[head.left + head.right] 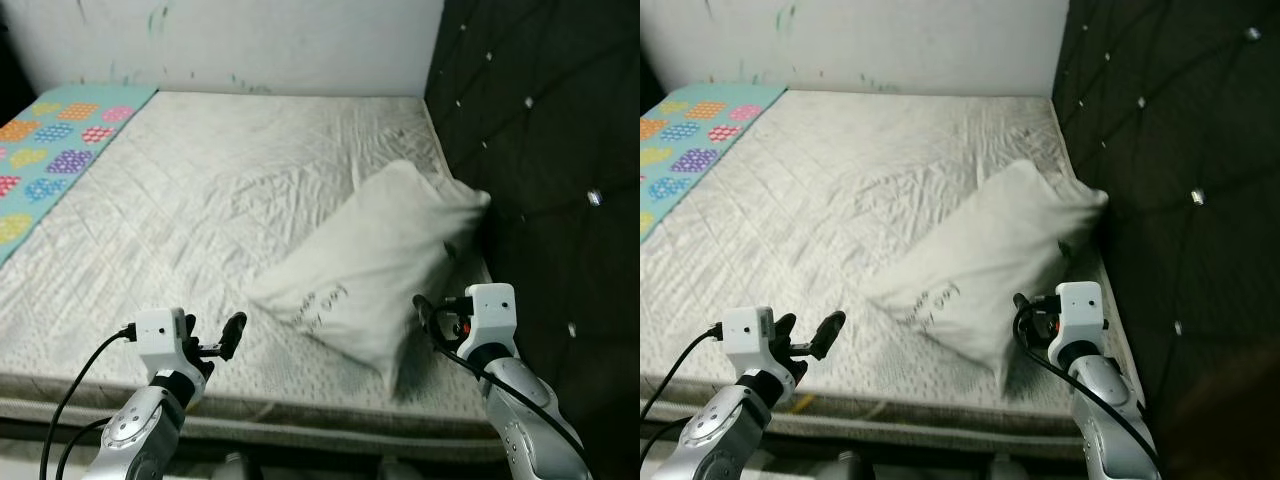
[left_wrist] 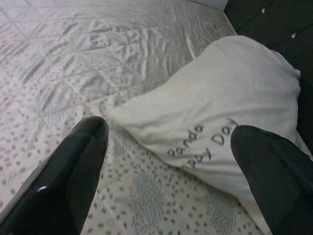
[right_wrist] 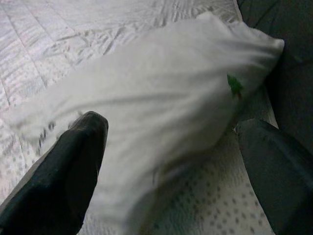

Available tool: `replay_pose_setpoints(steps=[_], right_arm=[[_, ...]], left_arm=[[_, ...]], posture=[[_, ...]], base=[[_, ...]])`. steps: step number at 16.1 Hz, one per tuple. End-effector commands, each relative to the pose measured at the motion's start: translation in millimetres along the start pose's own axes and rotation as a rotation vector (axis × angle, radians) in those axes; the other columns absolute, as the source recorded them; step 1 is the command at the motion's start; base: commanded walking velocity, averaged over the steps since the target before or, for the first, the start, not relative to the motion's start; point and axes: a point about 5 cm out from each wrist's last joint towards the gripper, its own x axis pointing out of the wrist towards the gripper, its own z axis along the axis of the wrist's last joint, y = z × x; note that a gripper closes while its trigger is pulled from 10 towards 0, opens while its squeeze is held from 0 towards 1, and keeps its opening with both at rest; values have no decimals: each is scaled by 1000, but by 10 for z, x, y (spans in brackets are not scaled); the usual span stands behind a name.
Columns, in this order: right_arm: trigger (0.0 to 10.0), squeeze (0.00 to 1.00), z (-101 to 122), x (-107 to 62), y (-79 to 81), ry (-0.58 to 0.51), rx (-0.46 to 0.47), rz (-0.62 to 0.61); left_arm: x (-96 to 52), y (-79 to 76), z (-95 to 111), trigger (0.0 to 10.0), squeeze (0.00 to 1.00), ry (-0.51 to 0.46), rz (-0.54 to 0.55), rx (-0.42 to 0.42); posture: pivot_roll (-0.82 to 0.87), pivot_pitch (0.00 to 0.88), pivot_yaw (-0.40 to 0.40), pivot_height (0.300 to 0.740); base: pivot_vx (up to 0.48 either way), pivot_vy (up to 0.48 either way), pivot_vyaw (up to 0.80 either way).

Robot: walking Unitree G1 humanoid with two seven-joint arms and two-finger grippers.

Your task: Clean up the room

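Bed: bare quilted mattress (image 1: 230, 210), grey-white, dotted border along the near edge.
Pillow: white pillow (image 1: 375, 265) lying at 2 o'clock on the mattress, far corner touching the dark tufted headboard (image 1: 540, 150).
Writing: grey lettering on the pillow's near end; "panda" and "Day" legible in the left wrist view, the rest unclear.
Mark: small green spot on the pillow near the headboard end.
Surroundings: patterned blanket (image 1: 45, 160) at 10 o'clock; white wall (image 1: 230, 40) at 12 o'clock.
Left gripper (image 2: 171, 161): fingers spread wide, holding nothing, over the near edge, just beside the pillow's lettered corner.
Right gripper (image 3: 173, 147): fingers spread wide, holding nothing, close over the pillow's side.
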Motion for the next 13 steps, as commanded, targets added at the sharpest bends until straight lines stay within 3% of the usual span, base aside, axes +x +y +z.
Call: replay_pose_setpoints(steps=[1, 7, 13], right_arm=[[10000, 0, 28, -2, -4, -13, -16, 11], [10000, 0, 51, 6, 95, -36, -67, 76], [10000, 0, 54, 3, 130, -47, -80, 102]], left_arm=[[-17, 5, 47, 10000, 0, -25, 13, 9], [-27, 41, 67, 10000, 0, -41, 48, 12], [-45, 56, 107, 10000, 0, -72, 55, 18]], posture=[[-185, 57, 25, 648], [-181, 57, 25, 617], [-180, 61, 26, 617]], base=[[0, 0, 0], [0, 0, 0], [0, 0, 0]])
